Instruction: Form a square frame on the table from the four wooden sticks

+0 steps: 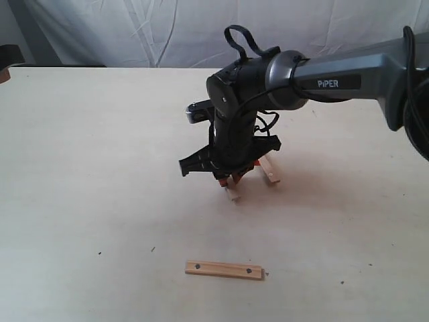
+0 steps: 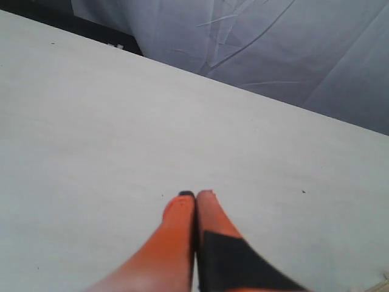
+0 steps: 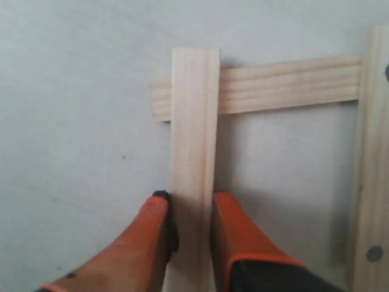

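My right gripper is shut on a plain wooden stick, its orange fingers pressing both long sides. That stick's far end lies across a second plain stick. A third stick with a dark dot crosses the second stick's other end. In the exterior view the right gripper points down at mid-table over this group, where stick ends poke out. The fourth stick, dotted near each end, lies alone near the front of the table. My left gripper is shut and empty over bare table.
A wrinkled grey-white cloth backdrop hangs behind the table's far edge. A dark object sits at the back left corner. The right arm stretches in from the right above the table. The left arm is mostly outside the exterior view.
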You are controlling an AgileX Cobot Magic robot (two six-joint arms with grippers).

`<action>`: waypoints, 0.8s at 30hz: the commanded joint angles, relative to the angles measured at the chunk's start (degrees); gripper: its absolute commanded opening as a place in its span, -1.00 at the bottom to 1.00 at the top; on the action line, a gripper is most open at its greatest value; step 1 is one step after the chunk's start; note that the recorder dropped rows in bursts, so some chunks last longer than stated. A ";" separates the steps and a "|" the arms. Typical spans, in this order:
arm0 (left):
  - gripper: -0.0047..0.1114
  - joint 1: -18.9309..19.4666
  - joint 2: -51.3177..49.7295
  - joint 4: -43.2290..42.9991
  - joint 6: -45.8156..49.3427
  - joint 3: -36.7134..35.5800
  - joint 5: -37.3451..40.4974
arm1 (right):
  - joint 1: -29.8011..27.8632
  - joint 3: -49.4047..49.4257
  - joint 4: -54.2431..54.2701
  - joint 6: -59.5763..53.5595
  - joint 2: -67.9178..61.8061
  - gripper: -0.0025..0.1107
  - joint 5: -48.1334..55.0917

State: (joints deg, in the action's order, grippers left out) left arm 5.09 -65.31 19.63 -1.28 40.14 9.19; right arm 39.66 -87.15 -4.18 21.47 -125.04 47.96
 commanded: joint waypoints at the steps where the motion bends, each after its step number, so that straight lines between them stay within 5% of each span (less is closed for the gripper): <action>1: -0.92 0.01 -0.09 0.49 -0.15 0.21 -0.77 | -0.21 0.23 -0.88 -0.42 0.33 -0.91 -0.13; 6: -0.92 -0.11 -0.09 0.49 -0.15 0.21 -0.05 | -0.21 0.23 -0.65 -0.42 1.04 -0.19 0.35; 8: -0.92 -0.27 -0.09 0.49 -0.07 0.21 0.61 | -0.30 0.23 -0.21 -0.42 2.97 -0.07 0.72; 11: -0.92 -7.20 -0.09 -0.20 11.41 1.08 3.12 | -4.53 0.80 -0.45 -1.77 11.61 -0.30 5.46; 15: -0.92 -24.58 -3.28 0.00 28.46 5.44 13.90 | -13.58 14.33 -0.45 -3.49 25.07 -0.97 2.26; 19: -0.92 -38.81 -17.95 -2.35 33.36 9.87 21.69 | -23.48 31.10 -0.45 -5.59 42.13 -0.97 -3.14; 24: -0.72 -48.35 -32.45 -2.90 47.95 17.20 24.84 | -26.28 37.88 -0.95 -8.93 55.80 -0.97 -2.24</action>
State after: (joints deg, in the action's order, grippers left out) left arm -40.62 -94.41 17.06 42.09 55.23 33.53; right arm 13.97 -50.09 -4.30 13.92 -73.06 45.57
